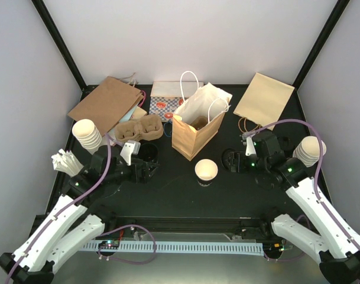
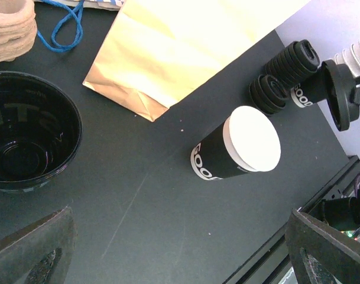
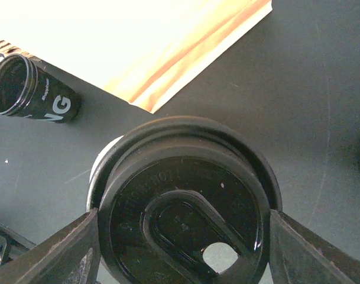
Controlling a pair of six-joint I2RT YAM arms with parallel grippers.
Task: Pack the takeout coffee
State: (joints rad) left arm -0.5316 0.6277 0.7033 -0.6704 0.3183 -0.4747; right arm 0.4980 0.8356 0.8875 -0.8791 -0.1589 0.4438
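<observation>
Fig. Black cup (image 1: 149,155) ×1, dark inside, near tray (image 1: 138,130), ahead of L claw (image 2: 180,260) (spread, empty). White-lined cup (image 1: 206,171) ×1, reads "GOO…". R claw (image 3: 182,251) clamps lid (image 3: 185,195), whose embossing is too blurred to read. Lid stacks (image 2: 292,59) ×2. Bags (image 1: 194,127) ×4.

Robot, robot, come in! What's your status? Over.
Left gripper open, empty. Right gripper shut on black lid. Black cup by left gripper, no lid, outside cardboard tray. White-lined cup stands mid-table between grippers.
</observation>
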